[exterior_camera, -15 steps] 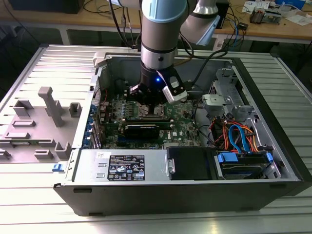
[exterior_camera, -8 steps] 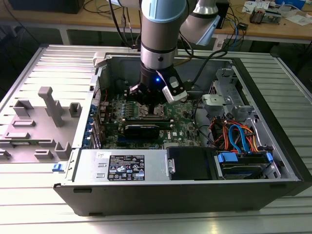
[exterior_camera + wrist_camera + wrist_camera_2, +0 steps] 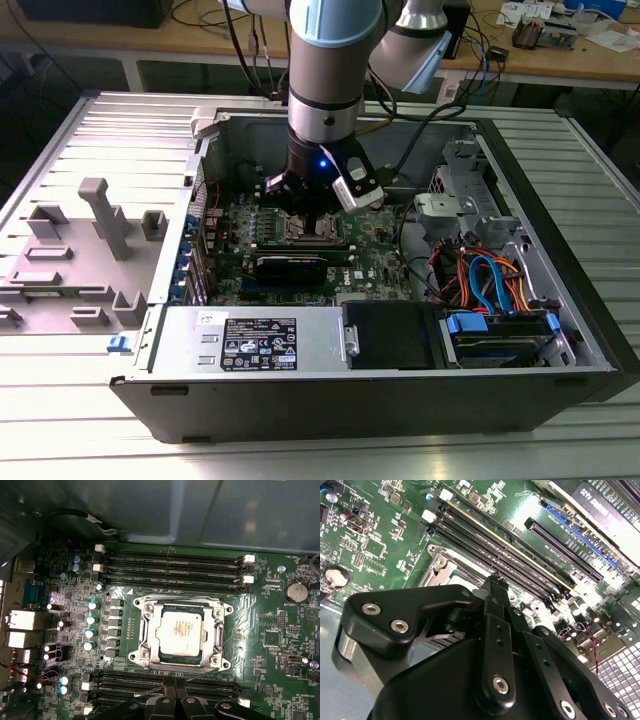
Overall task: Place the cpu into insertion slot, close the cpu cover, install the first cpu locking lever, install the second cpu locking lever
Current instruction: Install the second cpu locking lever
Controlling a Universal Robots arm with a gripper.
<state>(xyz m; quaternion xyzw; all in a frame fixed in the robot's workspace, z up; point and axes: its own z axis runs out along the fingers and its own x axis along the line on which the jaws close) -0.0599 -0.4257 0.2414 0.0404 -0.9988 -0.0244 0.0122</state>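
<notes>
Inside the open computer case (image 3: 560,330) on the metal table, the cpu (image 3: 181,634) is sitting in the insertion slot (image 3: 146,630) under the cpu cover (image 3: 218,630), while my gripper (image 3: 175,687) is hovering with fingers pressed together over a thin lever (image 3: 200,675).

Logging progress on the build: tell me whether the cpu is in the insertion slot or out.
In. The cpu lies flat inside the insertion slot in the first wrist view, with the silvery frame around it.
</notes>
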